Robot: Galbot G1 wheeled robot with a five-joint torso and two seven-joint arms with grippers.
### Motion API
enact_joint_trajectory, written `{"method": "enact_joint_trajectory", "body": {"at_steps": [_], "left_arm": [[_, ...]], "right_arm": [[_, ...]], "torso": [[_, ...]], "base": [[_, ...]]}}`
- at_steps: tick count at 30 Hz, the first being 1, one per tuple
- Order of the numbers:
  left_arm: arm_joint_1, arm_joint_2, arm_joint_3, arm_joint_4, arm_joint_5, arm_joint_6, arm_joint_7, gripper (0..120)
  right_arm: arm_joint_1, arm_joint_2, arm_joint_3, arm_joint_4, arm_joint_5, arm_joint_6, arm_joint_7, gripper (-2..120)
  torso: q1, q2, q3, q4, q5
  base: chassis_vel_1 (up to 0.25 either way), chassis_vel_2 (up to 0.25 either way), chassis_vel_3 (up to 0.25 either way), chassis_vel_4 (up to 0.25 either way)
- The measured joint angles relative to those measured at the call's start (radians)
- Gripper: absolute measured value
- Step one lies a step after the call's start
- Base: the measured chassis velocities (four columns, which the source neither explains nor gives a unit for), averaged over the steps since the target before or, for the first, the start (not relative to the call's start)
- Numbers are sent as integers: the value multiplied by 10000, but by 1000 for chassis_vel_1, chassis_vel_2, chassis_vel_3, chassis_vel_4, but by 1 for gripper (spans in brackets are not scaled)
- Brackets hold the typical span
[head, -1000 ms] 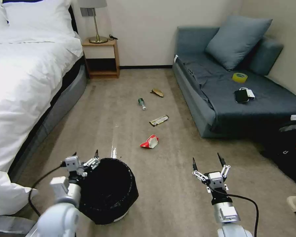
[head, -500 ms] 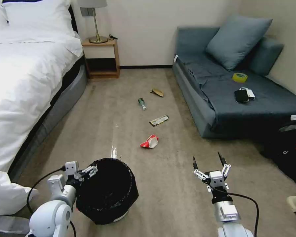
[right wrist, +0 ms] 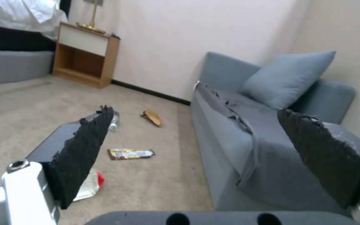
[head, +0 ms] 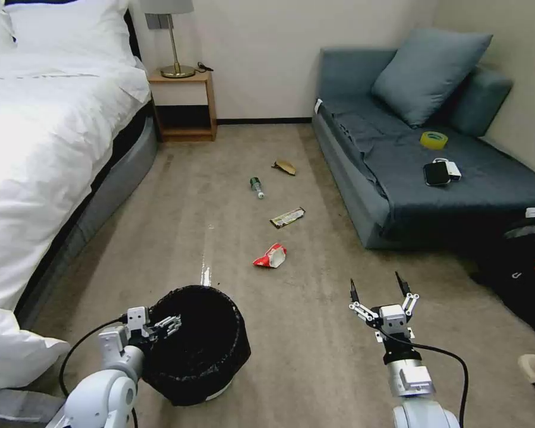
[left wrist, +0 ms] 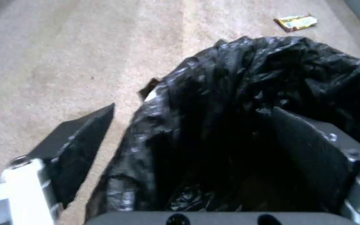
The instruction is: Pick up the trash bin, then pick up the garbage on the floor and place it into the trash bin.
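The trash bin (head: 203,348), lined with a crinkly black bag (left wrist: 247,81), stands on the carpet at my lower left. My left gripper (head: 163,321) is open and straddles the bin's rim, one finger (left wrist: 84,140) outside and the other inside the bag. My right gripper (head: 379,289) hangs open above bare carpet, right of the bin. Garbage lies ahead: a red-and-white wrapper (head: 271,255), a gold-brown snack wrapper (head: 288,217), a small bottle (head: 256,186) and a tan wrapper (head: 285,167). The right wrist view shows the snack wrapper (right wrist: 131,153) and the tan wrapper (right wrist: 152,117).
A white bed (head: 47,148) runs along the left and a grey-blue sofa (head: 410,178) along the right, holding a yellow tape roll (head: 433,139) and a phone (head: 437,173). A nightstand (head: 183,107) stands at the back wall. A black bag (head: 523,273) sits far right.
My left gripper has come down and drawn back, from above the bin's rim to straddling it. The right gripper has barely shifted.
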State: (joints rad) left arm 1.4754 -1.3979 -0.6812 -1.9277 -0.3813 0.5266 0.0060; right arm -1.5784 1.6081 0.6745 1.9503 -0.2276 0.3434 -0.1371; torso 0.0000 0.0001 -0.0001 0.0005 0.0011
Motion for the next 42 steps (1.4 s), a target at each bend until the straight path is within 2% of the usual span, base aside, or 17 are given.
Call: {"method": "enact_joint_trajectory", "body": {"at_steps": [1,3,4,7,9,11,13,16,20,21,29,32,37,41,42], "left_arm": [[-19,-11,96,29,-357,158,-159,93],[-40,-11,119,71,-480,223,-222,86],[-40,-11,119,71,-480,223,-222,86],[-49,7,136,142,-603,287,-259,71],[-50,14,136,150,-617,299,-259,68],[-42,47,136,182,-689,349,-258,56],[-32,57,135,186,-700,354,-250,53],[-8,65,137,186,-749,432,-245,37],[9,60,178,178,-833,462,-244,30],[29,46,196,165,-862,463,-241,25],[90,2,207,116,-943,487,-157,10],[99,-5,186,102,-998,426,-114,9],[124,-58,123,55,-1098,-95,45,8],[178,-152,99,67,-1144,-917,257,7],[178,-152,99,67,-1144,-917,257,7]], "right_arm": [[-2,0,0,1,8,0,-6,100],[-7,0,2,2,20,-1,-12,100],[-7,0,2,2,20,-1,-12,100],[-29,0,19,2,61,20,-27,100],[-34,0,23,2,67,23,-27,100],[-32,0,27,2,76,23,-28,100],[-32,0,39,2,87,35,-29,100],[-29,0,49,2,99,60,-29,100],[-20,0,55,-2,110,64,-29,100],[2,0,63,-23,129,70,-26,100],[86,0,72,-140,205,117,0,100],[107,0,64,-152,236,139,15,100],[116,0,61,-159,248,167,26,100],[109,0,70,-116,221,314,24,100],[109,0,70,-116,221,314,24,100]], "torso": [[0,0,0,1,1],[0,1,-1,2,1],[0,1,-1,2,1],[-1,2,-2,2,0],[-1,1,-2,1,-1],[-1,2,-3,0,-3],[0,2,-3,0,-4],[-1,2,-2,-1,-5],[-1,2,-1,-6,-8],[-1,2,-1,-9,-10],[-1,0,0,-3,-11],[-1,0,0,-2,-12],[0,-2,3,-7,-23],[0,-3,4,-10,-23],[0,-3,4,-10,-23]], "base": [[0,0,0,0],[0,0,0,0],[0,0,0,0],[0,0,0,0],[0,0,0,0],[0,0,0,0],[0,0,0,0],[0,0,0,0],[0,0,0,0],[0,0,0,0],[0,0,0,0],[0,0,0,0],[0,0,0,0],[0,0,0,0],[0,0,0,0]]}}
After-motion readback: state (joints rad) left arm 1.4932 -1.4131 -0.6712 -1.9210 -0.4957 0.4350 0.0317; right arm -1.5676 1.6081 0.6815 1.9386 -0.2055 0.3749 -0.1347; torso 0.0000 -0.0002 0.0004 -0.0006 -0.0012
